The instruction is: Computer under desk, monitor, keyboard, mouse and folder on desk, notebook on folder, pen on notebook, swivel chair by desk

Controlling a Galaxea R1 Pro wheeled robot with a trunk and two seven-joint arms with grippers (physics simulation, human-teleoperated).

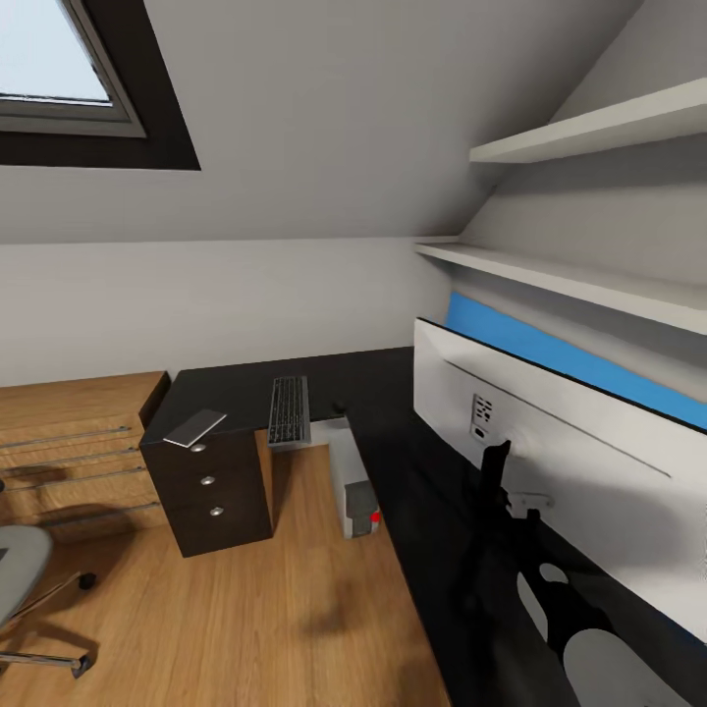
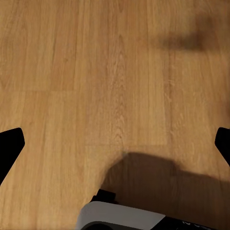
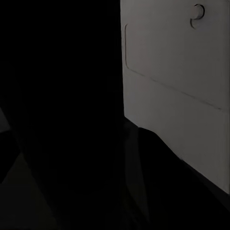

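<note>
The black L-shaped desk (image 1: pixel 393 462) carries the dark keyboard (image 1: pixel 289 409), with a small dark lump (image 1: pixel 339 406), perhaps the mouse, beside it. The light grey computer (image 1: pixel 355 486) stands under the desk. The monitor (image 1: pixel 570 471) is close at my right, its white back (image 3: pixel 177 72) toward me. My right gripper (image 1: pixel 496 460) is against that back, its jaws lost in the dark. A blue band (image 1: pixel 570 353) runs behind the monitor's top edge; I cannot tell if it is the folder. My left gripper (image 2: pixel 115 143) hangs open over the wood floor. The swivel chair (image 1: pixel 15 570) is at the lower left. The pen is out of view.
A thin grey flat item (image 1: pixel 194 427), possibly the notebook, lies on the dark drawer unit (image 1: pixel 211 496). A low oak chest (image 1: pixel 74 452) stands left of it. Two white shelves (image 1: pixel 589 280) hang above the desk's right wing. Wood floor (image 1: pixel 245 609) lies between chair and desk.
</note>
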